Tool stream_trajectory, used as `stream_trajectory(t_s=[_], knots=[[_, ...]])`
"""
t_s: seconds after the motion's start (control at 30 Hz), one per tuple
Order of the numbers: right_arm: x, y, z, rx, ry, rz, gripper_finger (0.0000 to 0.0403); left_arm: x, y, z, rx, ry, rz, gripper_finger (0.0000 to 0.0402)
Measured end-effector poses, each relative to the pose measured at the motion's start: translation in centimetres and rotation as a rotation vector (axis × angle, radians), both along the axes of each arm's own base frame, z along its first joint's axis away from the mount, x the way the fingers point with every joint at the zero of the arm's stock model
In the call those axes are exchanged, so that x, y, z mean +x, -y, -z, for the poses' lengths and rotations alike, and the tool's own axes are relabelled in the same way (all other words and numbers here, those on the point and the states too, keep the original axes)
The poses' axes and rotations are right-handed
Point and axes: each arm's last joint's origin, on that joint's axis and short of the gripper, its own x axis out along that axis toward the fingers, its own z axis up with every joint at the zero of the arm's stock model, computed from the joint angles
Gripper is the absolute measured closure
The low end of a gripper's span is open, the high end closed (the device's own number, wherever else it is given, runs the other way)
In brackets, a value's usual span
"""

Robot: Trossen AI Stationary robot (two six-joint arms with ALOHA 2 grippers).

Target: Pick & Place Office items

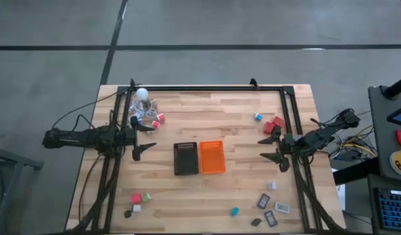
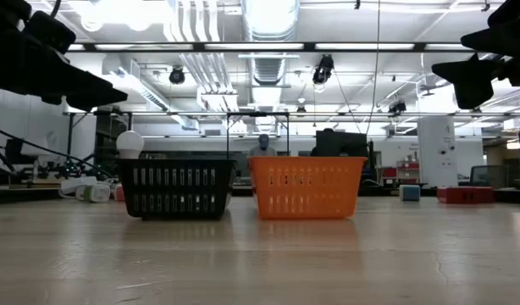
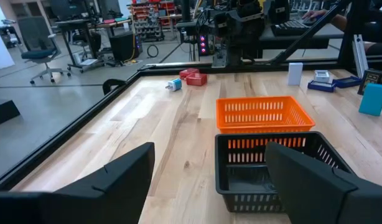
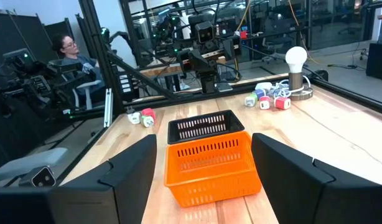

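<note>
At the middle of the pale wooden bench [image 1: 233,124] stand two slotted plastic trays side by side, nearly touching: a black rectangular tray [image 1: 185,158] and an orange rectangular tray [image 1: 212,157]. Taking the orange tray as the landmark, the black one sits just on its left-arm side.

The left tool [image 1: 144,138] hovers well to the left of the trays, its two dark fingers spread apart with nothing between them. The right tool [image 1: 274,149] hovers well to the right of the orange tray, likewise spread wide and empty. In the low view both hang high above the bench top.

The small office items lie scattered on the bench, none visibly in a tray. Far from the orange tray toward the right rear are red blocks [image 1: 273,124] and a small blue-and-white piece [image 1: 258,117]. Toward the front right of it lie flat grey-black rectangles [image 1: 271,219], a teal block [image 1: 234,211] and a small pale piece [image 1: 273,185]. Toward the front left lie a red block [image 1: 136,198], a green block [image 1: 147,196] and dark pieces [image 1: 130,211]. Toward the rear left, beyond the black tray, small red and pink blocks [image 1: 159,119] sit beside a white ball with coiled grey cable [image 1: 142,95].

A seated person [image 4: 69,53] shows in the room beyond the bench in the right wrist view.
</note>
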Motion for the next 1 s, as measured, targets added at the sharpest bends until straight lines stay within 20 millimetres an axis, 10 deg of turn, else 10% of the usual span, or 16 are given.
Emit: stream_trajectory(t_s=[1.0], knots=[[0.0, 0.0, 0.0, -0.058, 0.002, 0.0, 0.0133, 0.0, 0.0, 0.0, 0.0, 0.0, 0.0, 0.0092]])
